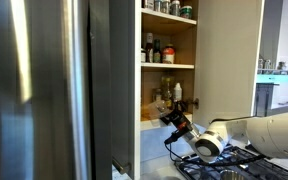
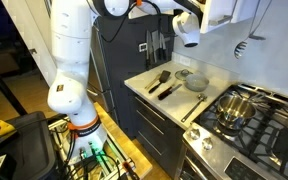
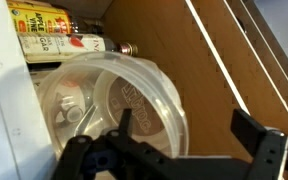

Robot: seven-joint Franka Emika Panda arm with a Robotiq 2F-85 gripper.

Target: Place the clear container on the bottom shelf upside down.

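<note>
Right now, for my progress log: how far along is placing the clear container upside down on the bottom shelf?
Done: the gripper is at the bottom shelf. In hand: its jaws stand open facing the clear container, nothing gripped. Left: I cannot tell if the container is upside down; if not, grasping, flipping and setting down likely remain.

Clear colourless round plastic container [image 3: 109, 100] is seen end-on, rim and embossed base facing the wrist camera, in the lowest compartment above the flat pale-wood bottom shelf [image 1: 150, 121]; contact with the board is indeterminate.
</note>
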